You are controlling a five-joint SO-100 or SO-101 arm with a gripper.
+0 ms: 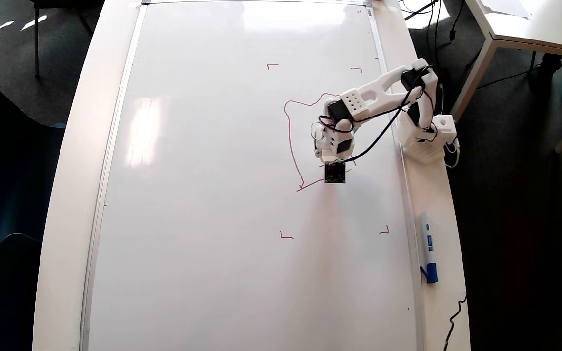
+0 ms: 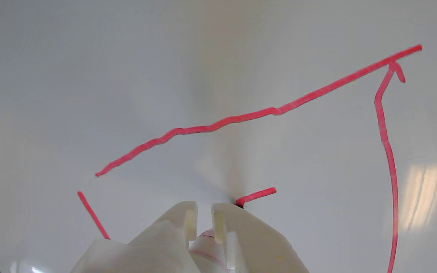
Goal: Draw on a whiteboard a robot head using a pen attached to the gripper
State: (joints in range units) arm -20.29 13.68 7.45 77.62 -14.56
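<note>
Seen from above, a very large glossy white whiteboard [image 1: 203,195] with a thin silver frame lies flat on a white table [image 1: 66,195] and fills most of the overhead view. A white 3D-printed arm [image 1: 383,90] reaches in from its base at the board's right edge. Its small white plastic gripper [image 1: 332,156], carrying black servos, wires and a small black square board, points down at the whiteboard in the right half of that view.

Under and around the gripper is the unfinished robot head [image 1: 291,141], a thin, wobbly red outline. Its left side runs down the board, meets a short lower stroke near the black square board, and a top stroke passes behind the arm. Four tiny red corner marks [image 1: 286,237] sit well outside the drawing.

From the wrist view, the two white fingers [image 2: 241,231] rise from the bottom edge, close together with a narrow slot between them. The short white pen [image 2: 207,246] with red markings shows through that slot; its tip cannot be seen. A short red stroke [image 2: 256,196] begins just beside the right finger. Beyond it, a long wavy red line crosses the board and joins a second line running down the right side.

A white marker with a blue cap [image 1: 428,248] lies on the table beside the board's right frame, apart from the arm.
</note>
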